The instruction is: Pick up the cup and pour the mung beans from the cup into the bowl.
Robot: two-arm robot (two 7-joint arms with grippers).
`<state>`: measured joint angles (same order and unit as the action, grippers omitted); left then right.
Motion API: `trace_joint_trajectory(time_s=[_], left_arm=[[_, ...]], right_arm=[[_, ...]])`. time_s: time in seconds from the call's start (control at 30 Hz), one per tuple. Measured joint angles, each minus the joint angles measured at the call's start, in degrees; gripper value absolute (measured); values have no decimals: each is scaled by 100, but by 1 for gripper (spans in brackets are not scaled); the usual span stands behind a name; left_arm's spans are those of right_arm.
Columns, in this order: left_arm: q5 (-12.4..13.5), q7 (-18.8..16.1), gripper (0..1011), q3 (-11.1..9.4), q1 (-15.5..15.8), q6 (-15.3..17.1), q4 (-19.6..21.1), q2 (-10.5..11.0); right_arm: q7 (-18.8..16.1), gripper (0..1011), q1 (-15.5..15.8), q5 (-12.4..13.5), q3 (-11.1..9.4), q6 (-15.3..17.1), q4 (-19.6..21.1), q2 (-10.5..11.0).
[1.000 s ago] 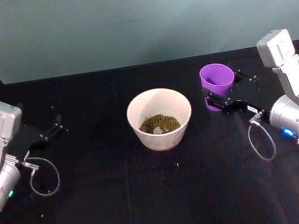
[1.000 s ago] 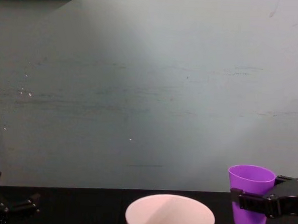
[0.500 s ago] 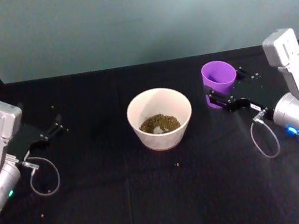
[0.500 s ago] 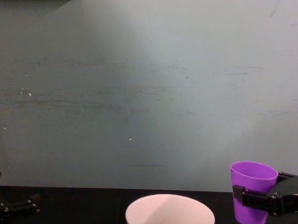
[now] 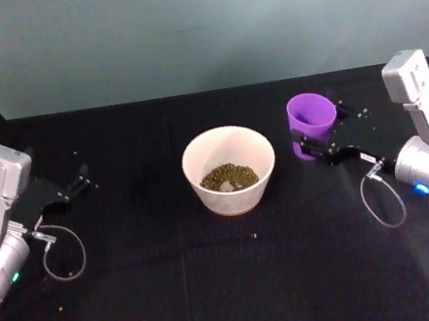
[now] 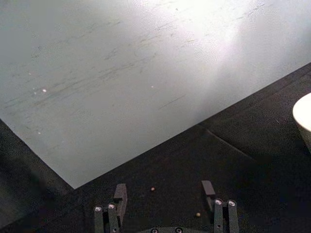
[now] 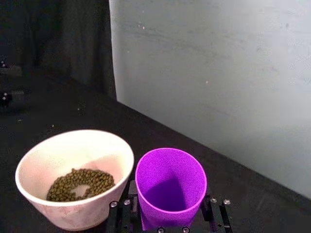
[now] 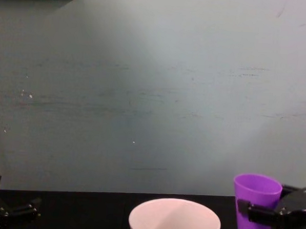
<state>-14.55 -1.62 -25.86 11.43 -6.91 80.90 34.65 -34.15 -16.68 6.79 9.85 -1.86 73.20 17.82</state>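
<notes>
The purple cup (image 5: 311,119) stands upright just right of the white bowl (image 5: 226,152), and its inside looks empty in the right wrist view. My right gripper (image 5: 323,132) is shut on the cup (image 7: 170,187), a black finger on each side of its lower half. The mung beans (image 5: 228,178) lie as a dark heap in the bottom of the bowl (image 7: 29,167). From the chest, the cup (image 8: 256,199) shows at the right edge with the right gripper (image 8: 271,215) around it. My left gripper (image 5: 78,183) rests open at the far left of the table.
A black cloth (image 5: 220,291) covers the table, and a pale green wall (image 5: 192,24) rises behind it. A few stray beans (image 5: 254,236) lie on the cloth in front of the bowl. Two more stray beans (image 6: 152,189) lie between the left gripper's fingers (image 6: 119,196).
The cup, held by my right gripper, rose slightly and then came down lower beside the bowl. The right arm shifted a little outward. The left arm has not moved.
</notes>
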Motion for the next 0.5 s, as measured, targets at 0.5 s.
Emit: trace_joint_trajectory(time_s=[0.5], left_arm=[[0,0,1000,0,0,0,0,0]], right_arm=[[-93,733,-154,308,181,-148,-657,-40]])
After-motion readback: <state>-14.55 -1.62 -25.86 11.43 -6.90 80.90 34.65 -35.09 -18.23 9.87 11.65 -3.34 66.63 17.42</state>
